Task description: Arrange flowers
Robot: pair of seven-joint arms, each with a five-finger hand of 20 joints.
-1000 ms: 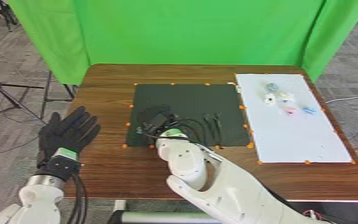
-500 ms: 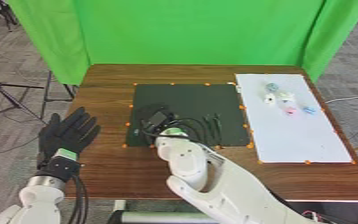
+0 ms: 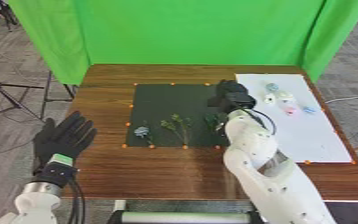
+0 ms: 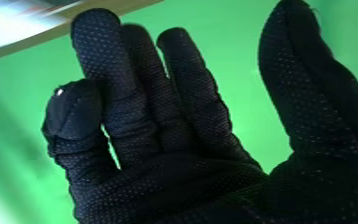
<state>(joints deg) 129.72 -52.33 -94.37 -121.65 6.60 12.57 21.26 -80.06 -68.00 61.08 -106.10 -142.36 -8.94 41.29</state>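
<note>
Near the right edge of the dark mat (image 3: 162, 102), the right hand (image 3: 234, 95) is mostly open, holding nothing

Dotted matt fabric sheathes the right hand (image 3: 234, 95). Beyond its fingers lie a smooth wooden table (image 3: 180, 74) and creased cloth curtain (image 3: 193, 35).

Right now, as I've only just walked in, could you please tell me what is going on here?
The robot seems to be partway through arranging flowers. Its right hand is open and empty, over the border between the dark mat and the white sheet. On the mat lie a blue flower and green stems; on the sheet are small blue, white and pink flower heads. The left hand is open at the table's left side.
</note>
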